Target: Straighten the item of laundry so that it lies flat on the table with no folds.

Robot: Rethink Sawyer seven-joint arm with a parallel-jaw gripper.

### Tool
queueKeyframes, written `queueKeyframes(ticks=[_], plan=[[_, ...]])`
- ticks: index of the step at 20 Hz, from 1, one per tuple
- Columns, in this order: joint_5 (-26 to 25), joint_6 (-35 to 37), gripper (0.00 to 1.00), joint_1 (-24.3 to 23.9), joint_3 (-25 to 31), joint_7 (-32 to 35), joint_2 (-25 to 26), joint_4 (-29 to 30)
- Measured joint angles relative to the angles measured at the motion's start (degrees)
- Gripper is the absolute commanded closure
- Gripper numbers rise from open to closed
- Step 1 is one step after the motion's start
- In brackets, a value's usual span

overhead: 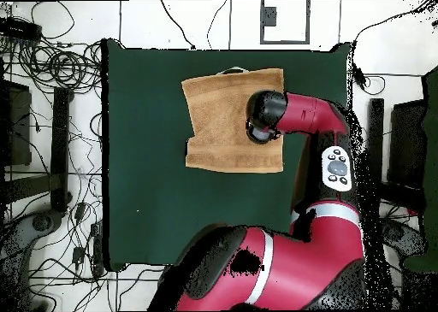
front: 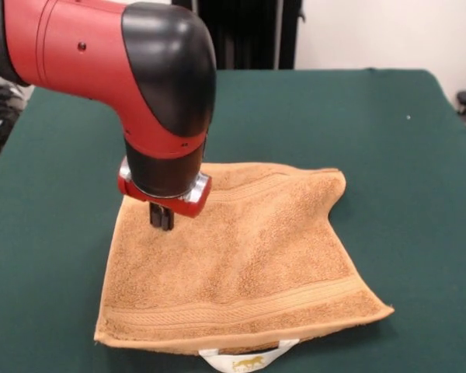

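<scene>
Although the hand towel (front: 248, 256) already looks nearly square on the green table (front: 419, 155), I judge that the work is not finished. In the front view its edge nearest the camera is thick and double, and the white label (front: 247, 360) with a gold mark comes out from under that edge, but the woven bands show near both ends, so I think the towel is spread out in nearly one layer. The corner of the towel far from the label, on the side away from the gripper, also turns a little and is not sharp.

The gripper (front: 161, 217) is over the towel, near the corner opposite to the label side, and its dark fingers (front: 157, 217) stand close together, almost as one block. They seem to touch or press the cloth, but I cannot tell if they pinch any of it.

In the overhead view the towel (overhead: 224, 120) lies toward the table's (overhead: 145, 197) edge far from the robot's base. Smoothing the wrinkles and straightening the uneven edges and corner is what remains.
</scene>
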Motion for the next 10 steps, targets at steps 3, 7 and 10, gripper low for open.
queueKeyframes(ticks=[3,7,10], plan=[[0.0,0.2,1.00,0.3,-0.4,0.0,0.1,-0.2],[0.0,0.9,1.00,1.3,-1.4,0.0,0.3,-0.5],[-0.4,2.0,1.00,2.4,-2.5,0.0,0.8,-1.1]])
